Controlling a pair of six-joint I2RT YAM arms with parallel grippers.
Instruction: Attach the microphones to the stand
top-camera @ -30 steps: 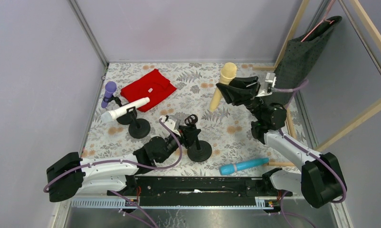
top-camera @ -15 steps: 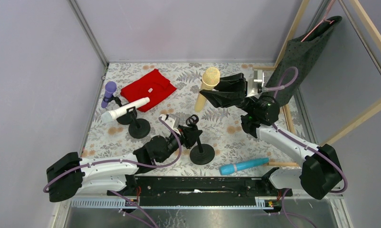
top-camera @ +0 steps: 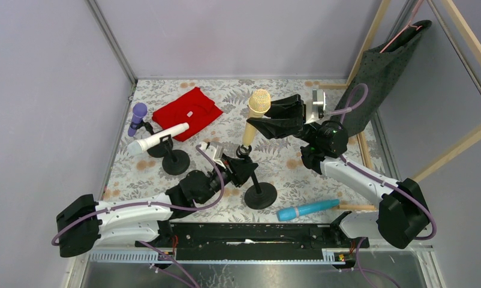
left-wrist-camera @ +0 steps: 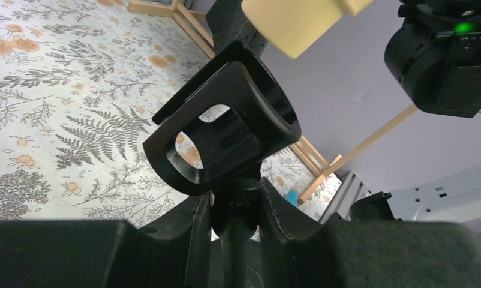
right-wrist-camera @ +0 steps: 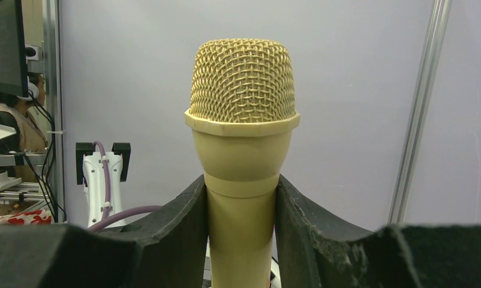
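Cream-yellow mic (right-wrist-camera: 243, 90) gripped in right hand (right-wrist-camera: 241, 198), head up, above stand clip (left-wrist-camera: 253, 90).

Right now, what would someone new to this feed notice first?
The cream-yellow microphone, head up in the right gripper, hangs mid-table just above the empty clip of a black stand that the left gripper grips by its stem. A red cloth lies far left; a light blue microphone lies near right.
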